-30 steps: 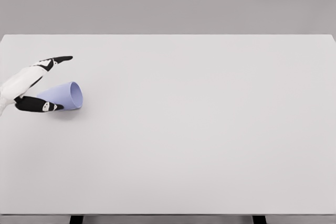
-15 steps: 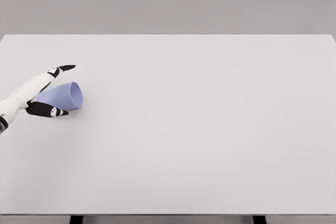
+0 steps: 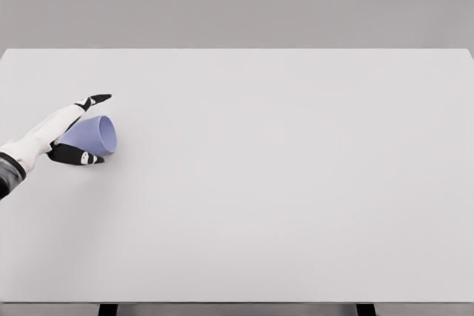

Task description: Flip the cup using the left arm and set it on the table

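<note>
Cup: a pale blue cup (image 3: 95,135) lies on its side near the left edge of the worktop (image 3: 296,183), its open mouth facing right, its narrower base pointing left toward the arm.
Left hand: the left hand (image 3: 70,135) comes in from the lower left and brackets the cup, one dark finger along the far side, the thumb low on the near side.
Fingers: the fingers (image 3: 95,99) are spread around the cup; whether they press on it cannot be told.
Right arm: not in view.
Surroundings: only the cup lies on the white worktop, so the hand has no obstacle near it.
Edges: the left edge is close to the hand; the far edge is well behind the cup.
Open room: a wide bare stretch runs right of the cup and toward the near edge.
</note>
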Available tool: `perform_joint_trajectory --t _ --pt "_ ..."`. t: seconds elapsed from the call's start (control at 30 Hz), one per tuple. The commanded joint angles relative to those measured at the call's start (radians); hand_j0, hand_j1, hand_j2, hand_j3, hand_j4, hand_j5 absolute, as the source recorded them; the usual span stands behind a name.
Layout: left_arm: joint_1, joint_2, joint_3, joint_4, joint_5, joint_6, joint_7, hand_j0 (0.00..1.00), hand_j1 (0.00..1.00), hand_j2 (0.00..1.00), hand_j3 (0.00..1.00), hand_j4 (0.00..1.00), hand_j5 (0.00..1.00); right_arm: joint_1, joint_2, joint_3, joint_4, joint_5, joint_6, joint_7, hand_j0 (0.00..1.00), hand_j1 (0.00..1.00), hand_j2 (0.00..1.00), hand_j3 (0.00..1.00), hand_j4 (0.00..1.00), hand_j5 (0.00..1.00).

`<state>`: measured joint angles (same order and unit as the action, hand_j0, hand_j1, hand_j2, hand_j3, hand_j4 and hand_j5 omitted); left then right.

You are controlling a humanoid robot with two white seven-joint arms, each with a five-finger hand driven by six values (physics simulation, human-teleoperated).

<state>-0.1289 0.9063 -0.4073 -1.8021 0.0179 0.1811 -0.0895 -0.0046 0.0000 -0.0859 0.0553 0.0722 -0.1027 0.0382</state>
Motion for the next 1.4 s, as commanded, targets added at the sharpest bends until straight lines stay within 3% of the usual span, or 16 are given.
perform_joint_trajectory --t 0.0,0.57,0.9,1.37 --pt "0.000 0.000 -0.001 0.000 -0.001 0.034 -0.001 1.00 1.00 1.00 1.00 1.00 1.00 0.000 0.000 0.000 0.000 0.000 0.000 0.000 1.00 1.00 1.00 1.00 1.00 1.00" --pt "-0.028 0.000 -0.036 0.003 -0.015 0.086 -0.001 1.00 1.00 1.00 1.00 1.00 1.00 0.000 0.000 0.000 0.000 0.000 0.000 0.000 1.00 1.00 1.00 1.00 1.00 1.00" --pt "-0.063 -0.027 -0.061 0.061 -0.027 0.098 -0.001 1.00 1.00 1.00 1.00 1.00 1.00 0.000 0.000 0.000 0.001 0.000 0.000 0.000 1.00 1.00 1.00 1.00 1.00 1.00" --pt "-0.063 -0.040 -0.067 0.073 -0.029 0.113 -0.001 1.00 1.00 1.00 1.00 1.00 1.00 0.000 0.000 -0.002 0.000 0.000 0.000 0.000 1.00 1.00 1.00 1.00 1.00 1.00"
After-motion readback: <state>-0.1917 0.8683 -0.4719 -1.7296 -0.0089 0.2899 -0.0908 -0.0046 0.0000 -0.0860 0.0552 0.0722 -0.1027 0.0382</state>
